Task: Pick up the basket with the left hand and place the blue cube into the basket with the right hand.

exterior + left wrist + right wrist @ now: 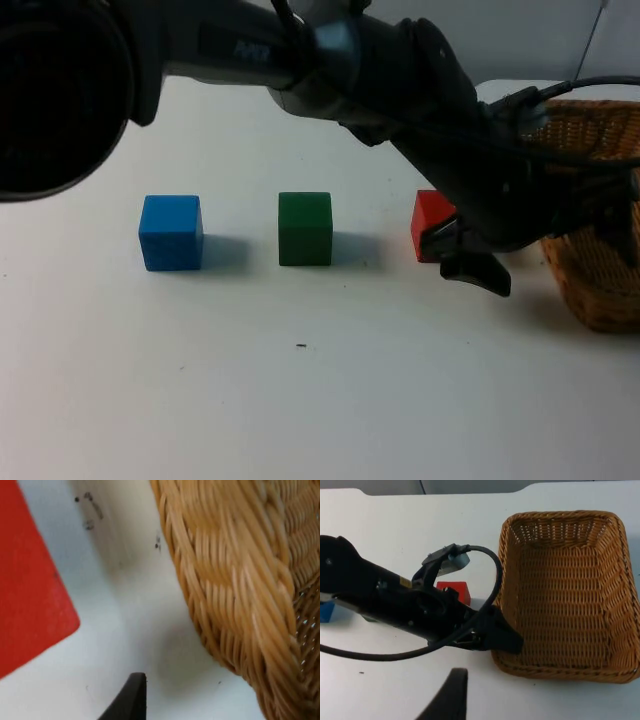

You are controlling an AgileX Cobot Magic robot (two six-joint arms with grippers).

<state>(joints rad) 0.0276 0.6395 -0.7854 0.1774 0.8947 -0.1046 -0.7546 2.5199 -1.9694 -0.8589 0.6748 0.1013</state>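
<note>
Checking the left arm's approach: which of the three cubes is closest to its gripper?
The red cube, right beside the left gripper; the green cube and blue cube sit farther away.

The left gripper (478, 268) sits low in the narrow gap between the red cube (430, 214) and the basket (598, 290), blocking it. The left arm (380, 80) stretches across above the far table. Open gaps separate the blue cube (171, 232), green cube (305, 228) and red cube. The near table (300, 410) offers free passage.
</note>
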